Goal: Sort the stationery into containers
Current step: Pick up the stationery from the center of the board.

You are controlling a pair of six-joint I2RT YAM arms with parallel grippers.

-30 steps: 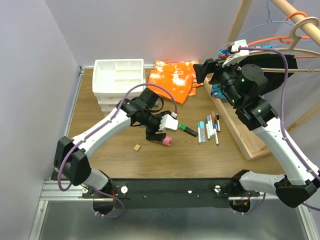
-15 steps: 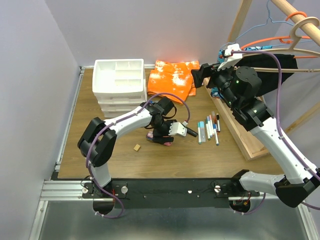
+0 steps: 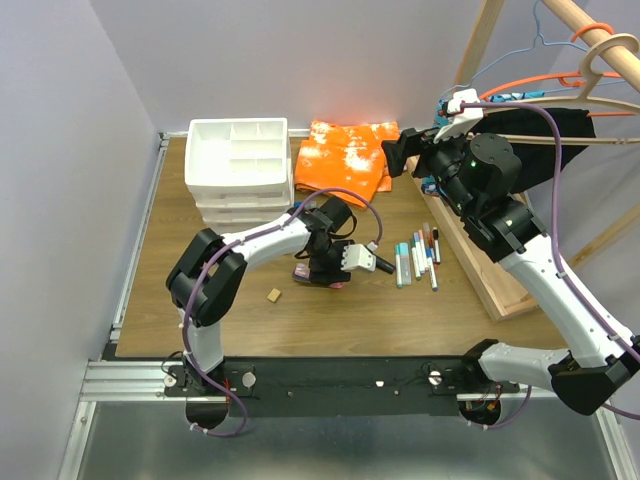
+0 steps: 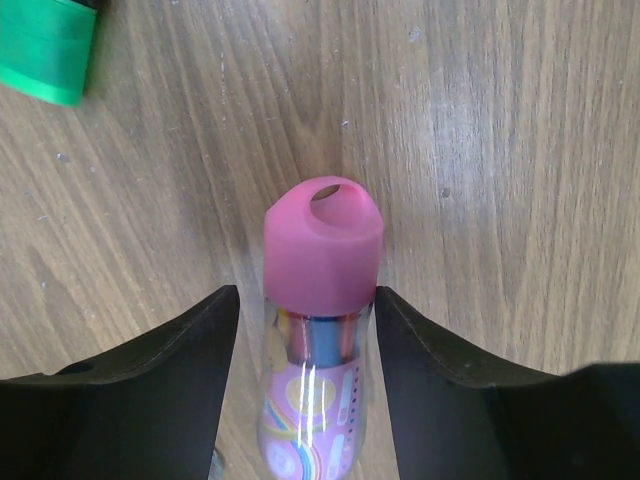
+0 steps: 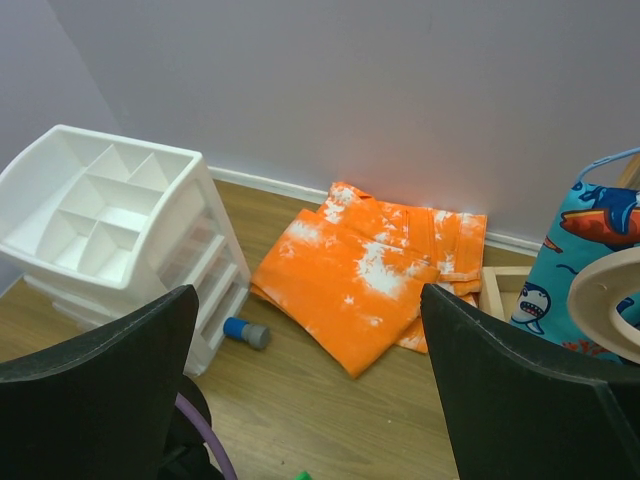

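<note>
Item under handling: the pink-capped bottle. It lies on its side on the tabletop, about midway between the left and right edges and nearer the near edge than the far one.

The left gripper straddles it at the cap shoulder. Its jaws stand apart, one close against the cap, the other with a thin gap. No firm hold is evident.

The green-capped marker lies just beside it, clear of the fingers.

Risk: the bottle is round and smooth, and the cap is wider than the body. A squeeze at the shoulder could squirt it forward or roll it into the marker.

The right gripper hangs wide open and empty towards the far right corner.

The top view hides the bottle under the left wrist, but only it shows the pens. Only the right wrist view clearly shows the blue-capped tube at the foot of the drawer unit.
</note>
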